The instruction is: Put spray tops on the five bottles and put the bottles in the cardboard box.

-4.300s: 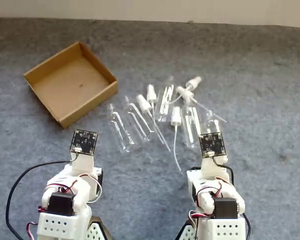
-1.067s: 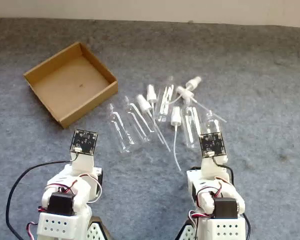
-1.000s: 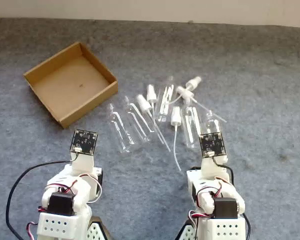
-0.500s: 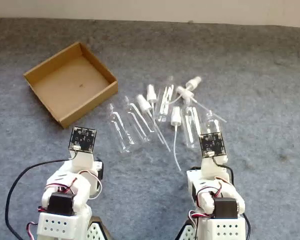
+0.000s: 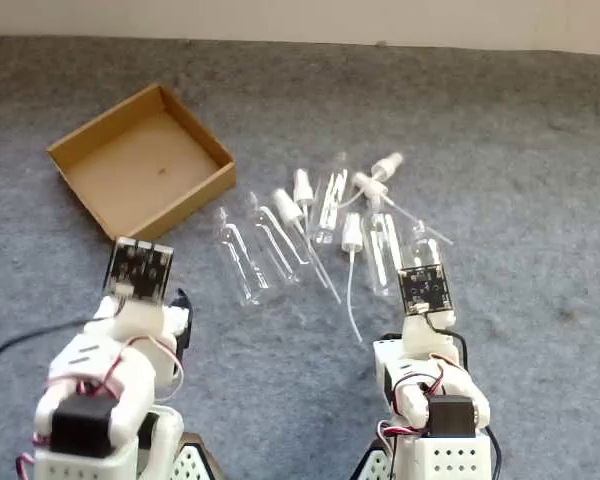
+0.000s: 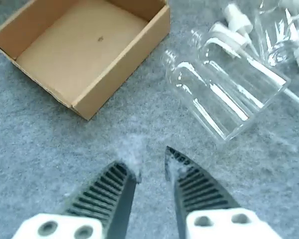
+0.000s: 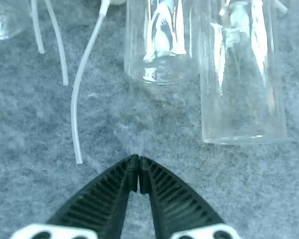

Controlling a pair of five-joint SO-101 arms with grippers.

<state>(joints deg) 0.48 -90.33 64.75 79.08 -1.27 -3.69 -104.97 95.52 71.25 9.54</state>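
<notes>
The left gripper point(image 6: 152, 166) hangs well above the grey carpet point(image 5: 540, 120) with its jaws a narrow gap apart and nothing between them, just off the nearest corner of the cardboard box point(image 6: 123, 63). The right gripper point(image 7: 139, 164) is pinched fully closed, also on nothing, and sits well apart from the box, on the far side of the scattered parts from it, its tip just short of the bases of two clear bottles point(image 7: 162, 40) lying flat. Farther out, all five bottles are loose on the carpet beside the box, on the side facing the right arm, the nearest pair point(image 6: 224, 94) lying side by side with their open necks toward it. The white spray tops point(image 5: 287, 207) lie among them, most of their thin dip tubes point(image 7: 75, 104) trailing over the carpet away from the box. As far as I can judge, no top is seated on any neck (the ones farthest from the box overlap too much to be certain). The box shows only its bare floor. So the job looks to be at its very start: five tops to fit, five bottles to carry over, none done yet, and neither gripper has a hold on anything.
</notes>
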